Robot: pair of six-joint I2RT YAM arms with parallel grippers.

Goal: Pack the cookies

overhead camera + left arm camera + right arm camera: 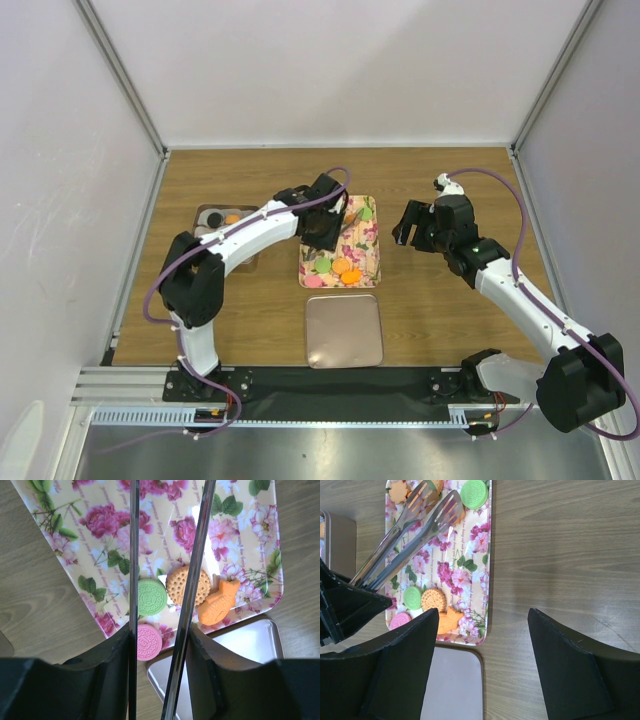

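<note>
The left claw [159, 645] grips a pair of shiny metal tongs [444, 511], whose tips reach over the far end of the rectangular floral-patterned tray [477, 545]. The right claw [482, 617] gapes wide and empty above the wooden tabletop [440, 310], just right of the tray. Packing looks partly done. An orange disc and what seem to be dark ones lie in the open grey metal tin [205, 212] left of the tray. Small flat cookies [151, 597] remain on the tray: green, tan, pink and an orange fish shape at the near end, and at least two at the far end. The square metal lid [344, 330] lies apart, not yet fitted.
</note>
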